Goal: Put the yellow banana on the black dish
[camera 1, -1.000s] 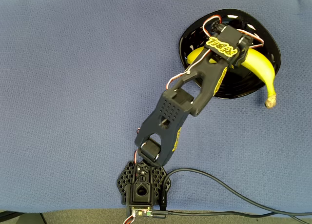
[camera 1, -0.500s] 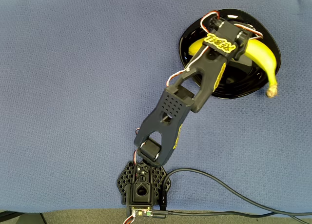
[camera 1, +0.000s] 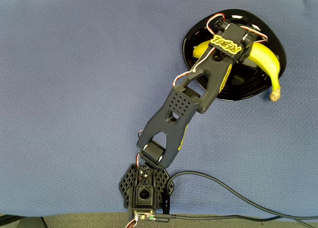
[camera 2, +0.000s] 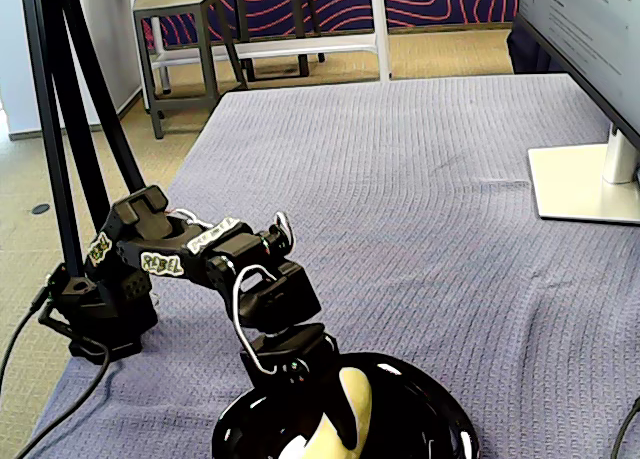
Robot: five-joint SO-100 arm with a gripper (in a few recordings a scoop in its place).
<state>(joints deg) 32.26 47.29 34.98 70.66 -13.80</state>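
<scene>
- The placing step is judged to be in hand: the yellow banana (camera 1: 266, 61) is being held low over the black dish (camera 1: 198, 32), seen in the overhead view at the upper right of the blue cloth-covered table (camera 1: 74, 79).
- The banana is being shown lying across the dish, its brown stem tip (camera 1: 274, 95) reaching out past the dish's right-hand rim and its other end staying inside the rim on the left.
- The gripper (camera 1: 237, 53) is being seen over the banana's middle; whether the jaws are being pressed on the fruit or are already spread cannot be told, since the wrist housing is covering them from above.
- In the fixed view the gripper (camera 2: 318, 391) is being shown down inside the dish (camera 2: 440, 404) beside the pale banana (camera 2: 352, 404), yet the fingertips are being hidden there too.
- Whether the banana is resting on the dish floor or hanging just above it cannot be told.
- The next move is being judged to call for a full release, then a straight lift clear, so that the banana is not dragged over the rim by its overhanging stem end.
</scene>
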